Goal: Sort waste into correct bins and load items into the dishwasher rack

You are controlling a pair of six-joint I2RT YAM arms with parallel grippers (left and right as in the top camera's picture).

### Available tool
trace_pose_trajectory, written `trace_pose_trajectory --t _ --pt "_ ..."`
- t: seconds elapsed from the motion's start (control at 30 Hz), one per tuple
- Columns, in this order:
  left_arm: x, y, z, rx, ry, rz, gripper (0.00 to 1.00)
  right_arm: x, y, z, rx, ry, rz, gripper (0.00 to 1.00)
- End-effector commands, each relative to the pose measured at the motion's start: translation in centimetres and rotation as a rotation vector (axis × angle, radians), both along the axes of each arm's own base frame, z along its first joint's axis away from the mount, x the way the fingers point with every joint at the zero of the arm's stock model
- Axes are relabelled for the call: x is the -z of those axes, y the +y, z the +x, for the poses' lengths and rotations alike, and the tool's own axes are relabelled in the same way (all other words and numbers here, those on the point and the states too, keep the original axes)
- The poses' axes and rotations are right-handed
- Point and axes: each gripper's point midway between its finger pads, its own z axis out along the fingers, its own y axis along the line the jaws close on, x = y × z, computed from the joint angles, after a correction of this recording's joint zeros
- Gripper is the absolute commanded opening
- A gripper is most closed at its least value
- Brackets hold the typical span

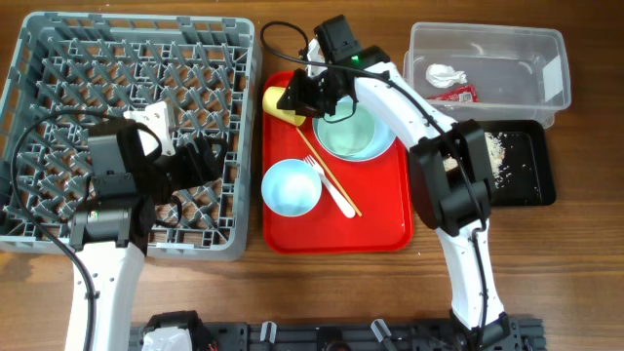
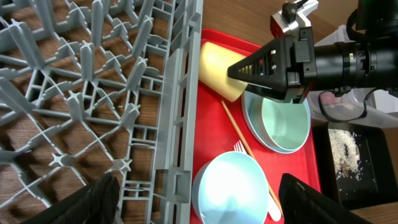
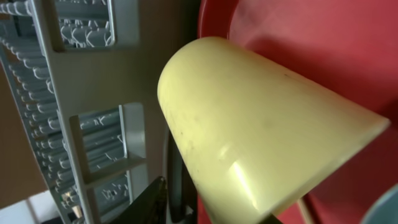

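Overhead — sorting looks done: wad and packet in clear tub, crumbs in black tray. Loading remains — right tool at yellow cup on red tray, grip unclear; left tool apart over rack.

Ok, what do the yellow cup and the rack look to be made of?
Cup: probably plastic, smooth and semi-gloss, with an opaque even colour, a soft highlight and faint scuffs. Rack: moulded grey plastic, matte, with thin ribbed pegs, lattice walls and no shine.
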Motion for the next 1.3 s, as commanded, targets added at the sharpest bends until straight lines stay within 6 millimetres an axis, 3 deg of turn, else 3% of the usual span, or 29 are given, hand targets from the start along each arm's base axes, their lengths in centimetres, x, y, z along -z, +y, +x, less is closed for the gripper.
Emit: trace_pose_trajectory --t 0.0,0.27,0.4,0.53,0.63,0.8,0.9,1.03,1.13,1.27 --pt "-0.9 0.3 0.2 -0.006 -0.030 0.016 0.83 0.8 0.4 0.2 0.024 0.015 -0.017 0.20" --pt "-0.9 0.3 0.2 -0.006 -0.030 0.015 0.83 1.4 -0.3 1.2 0.077 -0.014 -0.071 0.04" --pt "-0.9 0.3 0.2 -0.006 -0.030 0.015 0.83 0.2 0.1 0.9 -0.001 -0.057 -0.031 0.04" --pt "-0.9 0.3 0.2 -0.006 -0.030 0.015 0.86 -2.8 -1.6 0.5 -0.027 -0.143 -0.109 0.04" --pt "-0.9 0.3 0.2 -0.006 -0.030 0.016 0.88 -7.6 -3.5 0.0 -0.041 -0.258 -0.179 0.04" --pt "-0.9 0.3 0.2 -0.005 -0.030 0.014 0.92 -14.8 -5.5 -2.7 -0.058 -0.355 -0.188 0.04" --pt "-1.5 -0.9 0.1 0.048 -0.048 -0.038 0.95 -17.8 -7.1 -4.5 -0.035 -0.347 -0.169 0.04" --pt "-4.1 -4.1 -0.1 0.212 -0.136 -0.182 1.00 -20.3 -8.1 -6.7 -0.091 -0.283 -0.018 0.04" --pt "-7.1 -6.8 -0.9 0.390 -0.234 -0.310 1.00 -21.7 -8.2 -9.3 -0.233 -0.247 0.152 0.04" --pt "-8.6 -8.2 -1.9 0.503 -0.271 -0.389 1.00 -21.1 -10.4 -11.2 -0.269 -0.172 0.153 0.04"
